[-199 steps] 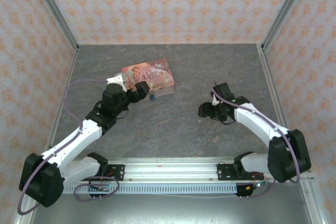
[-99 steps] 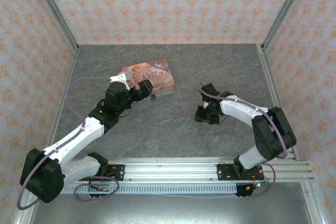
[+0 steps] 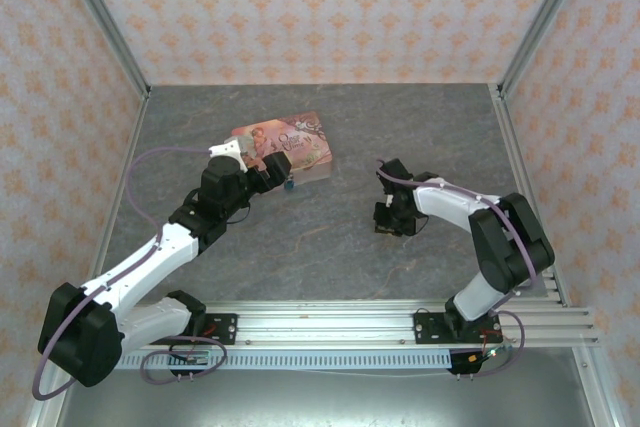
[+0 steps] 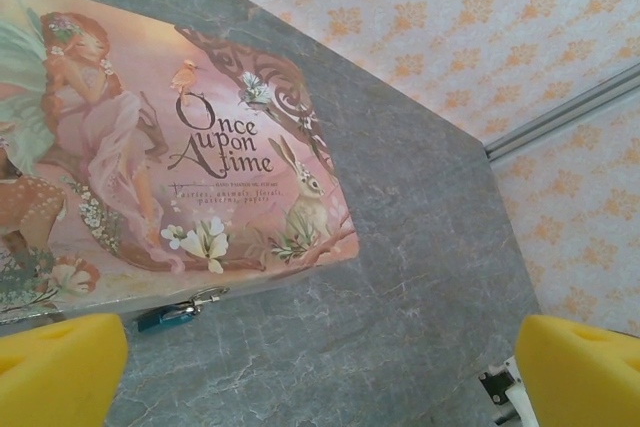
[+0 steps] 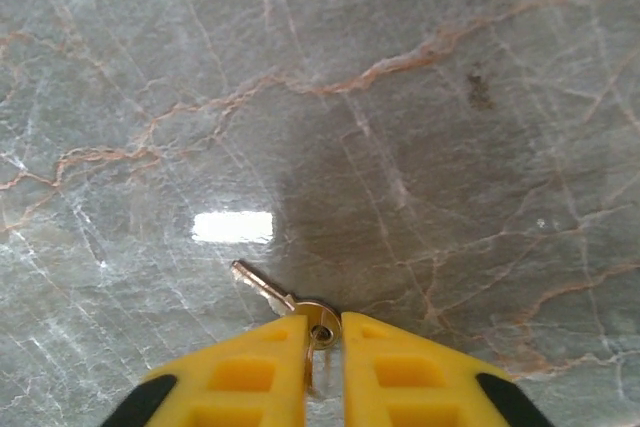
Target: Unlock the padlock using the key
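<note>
The tiny blue-teal padlock (image 4: 170,315) hangs by its thin silvery shackle at the front edge of the pink illustrated tin (image 4: 150,147). In the top view the padlock (image 3: 289,184) lies just right of my left gripper (image 3: 268,175). That gripper (image 4: 320,377) is open wide, its yellow fingers (image 4: 60,372) at either side of the frame with nothing held between them. The brownish-gold key (image 5: 275,297) lies on the table, blade pointing up-left. My right gripper (image 5: 323,332) is pressed down at the table (image 3: 386,228) and shut on the key's round head.
The tin (image 3: 285,143) lies flat at the middle-left of the grey marbled table (image 3: 340,247). Patterned walls and metal posts enclose the table. A broad stretch of open table separates the two grippers.
My right arm has swung left and lowered its gripper onto the table at the key. The left gripper has edged slightly closer to the tin and padlock.
</note>
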Robot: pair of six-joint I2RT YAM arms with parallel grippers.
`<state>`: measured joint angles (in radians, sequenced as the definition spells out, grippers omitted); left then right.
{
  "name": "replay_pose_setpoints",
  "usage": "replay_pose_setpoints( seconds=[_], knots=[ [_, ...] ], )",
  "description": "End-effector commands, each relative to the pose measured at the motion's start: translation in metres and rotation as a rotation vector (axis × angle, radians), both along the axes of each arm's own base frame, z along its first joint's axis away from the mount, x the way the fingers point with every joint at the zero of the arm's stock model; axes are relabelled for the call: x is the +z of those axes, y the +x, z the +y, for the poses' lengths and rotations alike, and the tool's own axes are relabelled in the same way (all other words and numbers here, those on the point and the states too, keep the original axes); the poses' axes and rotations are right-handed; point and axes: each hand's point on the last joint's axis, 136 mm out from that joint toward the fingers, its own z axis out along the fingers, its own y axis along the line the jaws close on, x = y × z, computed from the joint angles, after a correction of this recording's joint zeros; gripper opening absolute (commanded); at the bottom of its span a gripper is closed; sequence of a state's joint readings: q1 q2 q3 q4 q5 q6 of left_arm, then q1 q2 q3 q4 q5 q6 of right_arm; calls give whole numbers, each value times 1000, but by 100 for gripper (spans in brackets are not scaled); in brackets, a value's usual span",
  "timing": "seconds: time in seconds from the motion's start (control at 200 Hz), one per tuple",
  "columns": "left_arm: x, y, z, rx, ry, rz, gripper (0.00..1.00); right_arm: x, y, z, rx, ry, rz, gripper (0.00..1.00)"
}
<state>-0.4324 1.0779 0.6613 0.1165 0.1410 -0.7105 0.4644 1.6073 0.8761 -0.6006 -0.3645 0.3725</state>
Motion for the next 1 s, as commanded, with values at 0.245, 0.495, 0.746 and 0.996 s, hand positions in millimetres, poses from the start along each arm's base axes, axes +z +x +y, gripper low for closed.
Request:
replay_pose_setpoints(
  seconds=[0.245, 0.495, 0.746, 0.996],
  knots=[
    [24, -1, 3, 19, -1, -47, 100, 2, 7, 10, -31, 56, -63, 0],
    [49, -6, -12, -68, -67, -113, 100, 65, 37, 45, -101, 366, -323, 0],
    [86, -12, -50, -233, -190, -170, 95, 174, 60, 63, -177, 733, -663, 0],
    [105, -19, -109, -426, -257, -169, 72, 242, 57, 66, -141, 872, -821, 0]
  ],
)
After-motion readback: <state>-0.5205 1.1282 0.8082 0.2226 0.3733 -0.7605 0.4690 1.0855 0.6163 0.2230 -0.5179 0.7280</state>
